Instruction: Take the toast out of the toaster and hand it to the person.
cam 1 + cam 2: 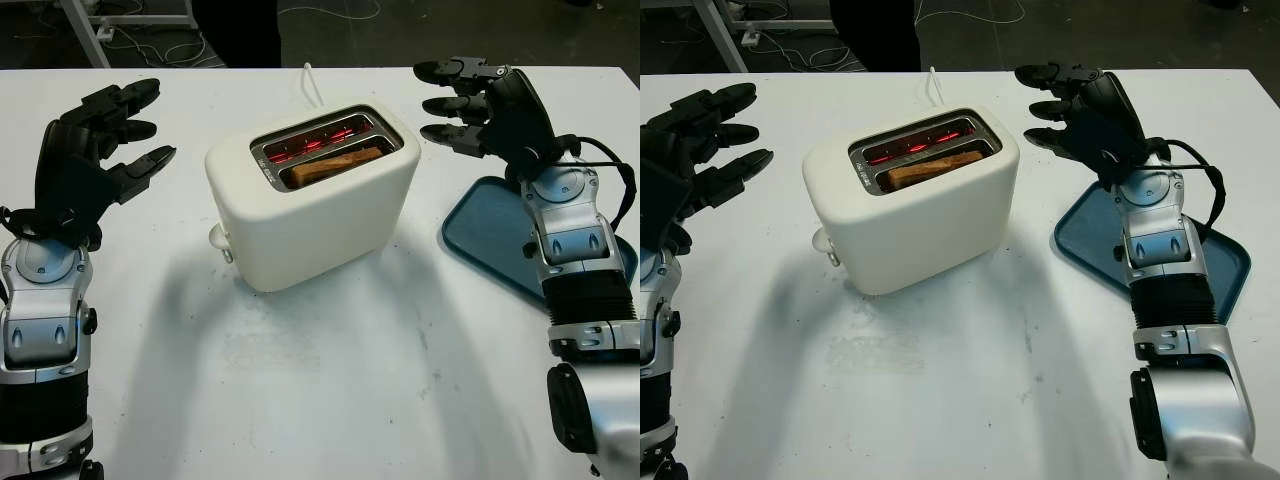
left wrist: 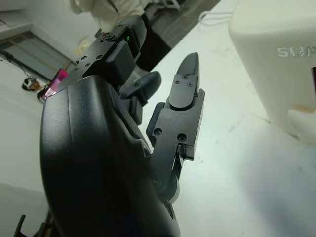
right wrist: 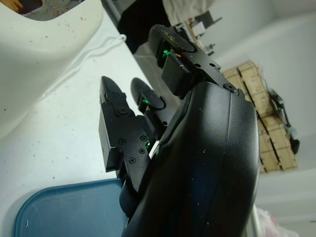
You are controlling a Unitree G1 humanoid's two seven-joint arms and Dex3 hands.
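Tray beside toaster, right.

A white surface is seen spanning the scene, marked with faint scuffs. Beyond its far edge, a dark grey floor is visible, with white cables strewn across it. A white metal frame leg is located at the far left. In the right wrist view, stacked cardboard boxes are shown against a pale wall.
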